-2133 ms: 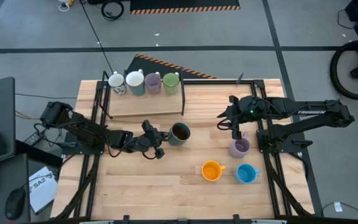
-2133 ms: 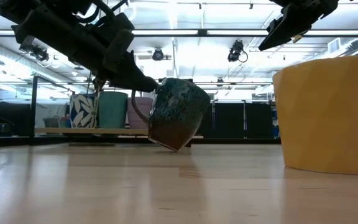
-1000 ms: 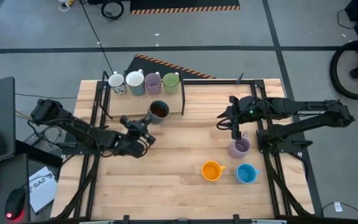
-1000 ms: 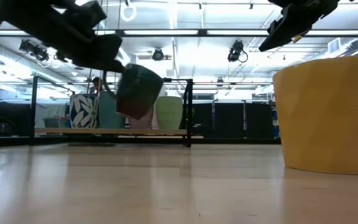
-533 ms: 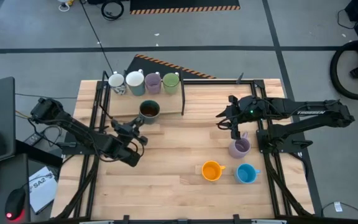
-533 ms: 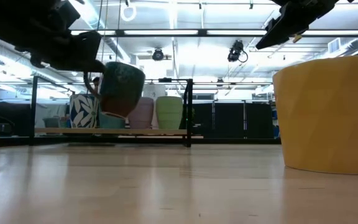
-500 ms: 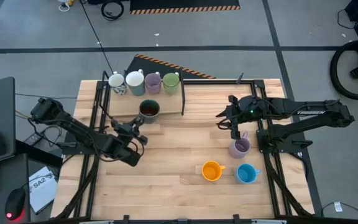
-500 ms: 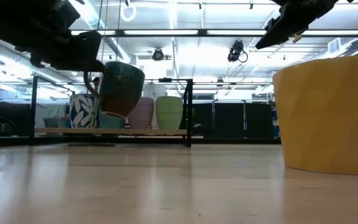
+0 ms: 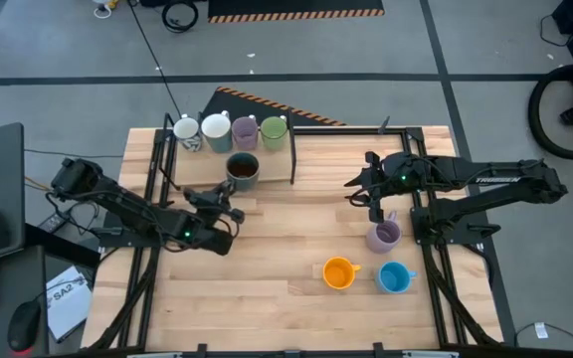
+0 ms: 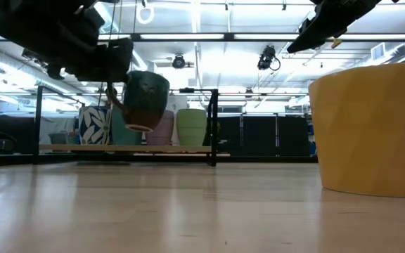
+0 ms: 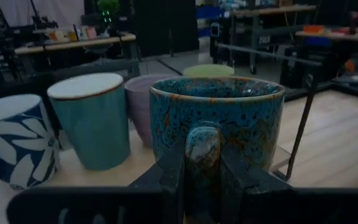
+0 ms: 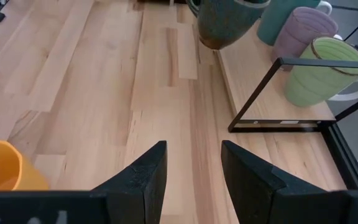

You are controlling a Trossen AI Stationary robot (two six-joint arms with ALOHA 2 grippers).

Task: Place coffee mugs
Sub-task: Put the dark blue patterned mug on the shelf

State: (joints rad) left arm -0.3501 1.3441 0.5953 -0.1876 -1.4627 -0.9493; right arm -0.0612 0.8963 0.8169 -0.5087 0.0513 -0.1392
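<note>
A dark speckled coffee mug point(image 9: 242, 170) hangs upright just above the near edge of a low wooden board point(image 9: 202, 171), with my left gripper point(image 9: 223, 194) shut on it; the low view shows the mug point(image 10: 145, 100) clear of the board. Behind it on the board stand a white patterned mug point(image 9: 186, 133), a teal mug point(image 11: 93, 118), a lilac mug point(image 9: 245, 130) and a green mug point(image 9: 274, 129). At mid-right my right gripper point(image 9: 374, 202) hovers open with nothing between its fingers, above and just beyond another lilac mug point(image 9: 383, 236). An orange mug point(image 9: 339, 272) and a blue mug point(image 9: 395, 277) stand near the front. My left gripper pinches the dark mug's handle point(image 11: 202, 144) between its two fingers point(image 11: 169, 171), which point level and come from the table's near left. The mug sits upright, mouth up, lifted clear above the board.
A black metal frame post point(image 9: 293, 155) stands at the board's right end, close to the held mug. Black frame rails point(image 9: 414, 199) run along both table sides. Bare wood lies in the table's middle point(image 9: 286, 234).
My left gripper has rolled and shifted a little toward the table's left and far edge. The dark mug, tilted a second ago, now hangs upright, closer to the row of mugs on the board. The right arm kept still.
</note>
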